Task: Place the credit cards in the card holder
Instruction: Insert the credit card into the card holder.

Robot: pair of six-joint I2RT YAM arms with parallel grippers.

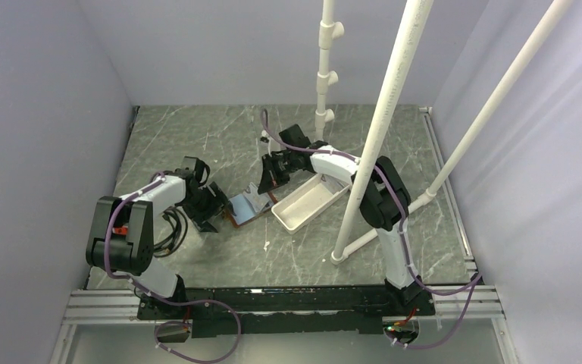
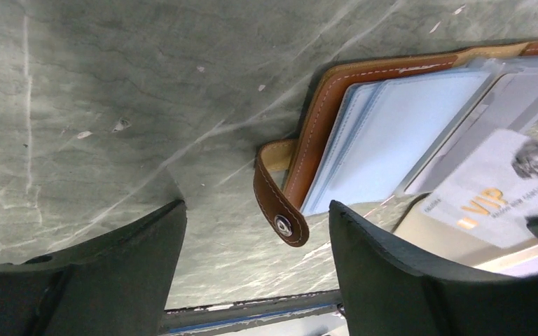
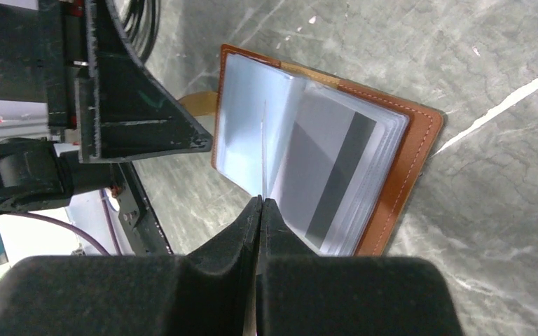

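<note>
The card holder [image 1: 246, 206] lies open on the marble table, brown leather with clear sleeves [image 2: 399, 133] and a snap strap [image 2: 280, 210]. One sleeve holds a grey card with a dark stripe [image 3: 336, 175]. My right gripper [image 3: 260, 201] is shut on a credit card, seen edge-on as a thin line [image 3: 263, 147] over the open sleeves. In the left wrist view that card [image 2: 490, 199] is pale grey with orange "VIP" lettering. My left gripper [image 2: 256, 210] stands open just left of the holder with nothing between its fingers; the strap lies beyond them.
A long white tray [image 1: 308, 203] lies right of the holder, under the right arm. White pipes [image 1: 379, 129] rise over the table's right half. Black cables [image 1: 168, 227] coil by the left arm. The table's near edge rail [image 2: 252, 308] is well away from the left fingers.
</note>
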